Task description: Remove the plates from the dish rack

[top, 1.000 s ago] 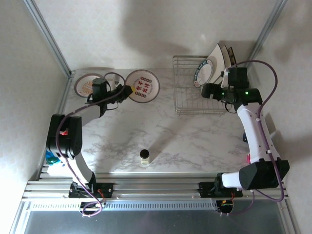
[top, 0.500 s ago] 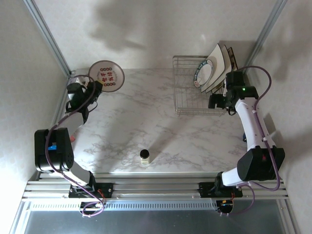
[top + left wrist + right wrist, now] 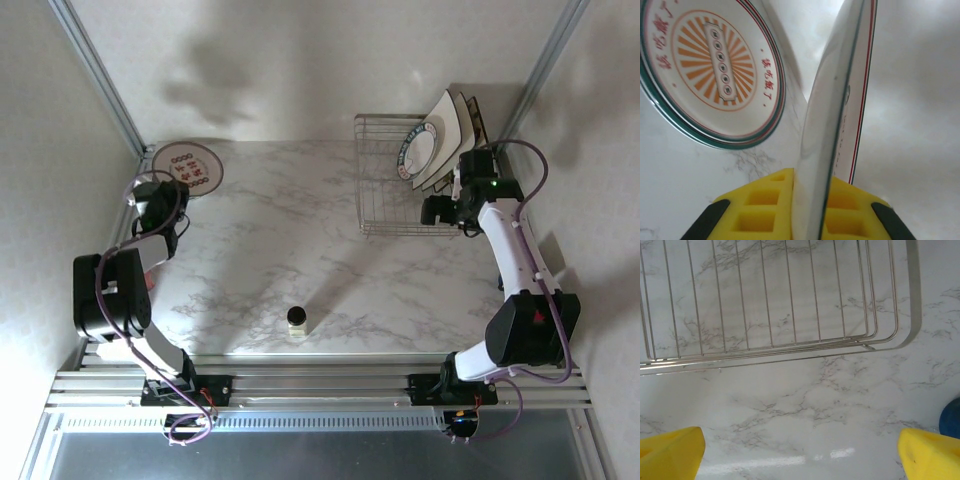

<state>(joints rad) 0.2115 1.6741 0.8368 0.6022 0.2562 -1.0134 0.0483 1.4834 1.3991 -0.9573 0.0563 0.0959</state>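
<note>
At the upper left of the overhead view, my left hand [image 3: 163, 193] is clenched on a round plate [image 3: 188, 167], its red-patterned face turned up toward the camera. From my left wrist, that plate [image 3: 835, 100] stands edge-on between my yellow pads [image 3: 762, 200], and a second round plate [image 3: 710, 70] with an orange sunburst and a teal rim sits just beside it at the upper left, on the marble worktop [image 3: 675, 175]. Over on the right, my right hand [image 3: 440, 210] is spread wide and grasps nothing. It hangs above bare worktop at the near edge of the dish rack [image 3: 385, 185]. Its wrist view has the rack's wires [image 3: 765, 300] across the top. A teal-rimmed round plate [image 3: 420, 150] and square cream plates [image 3: 450, 118] lean together at the rack's upper right end. A small dark jar [image 3: 297, 320] stands alone at lower centre.
</note>
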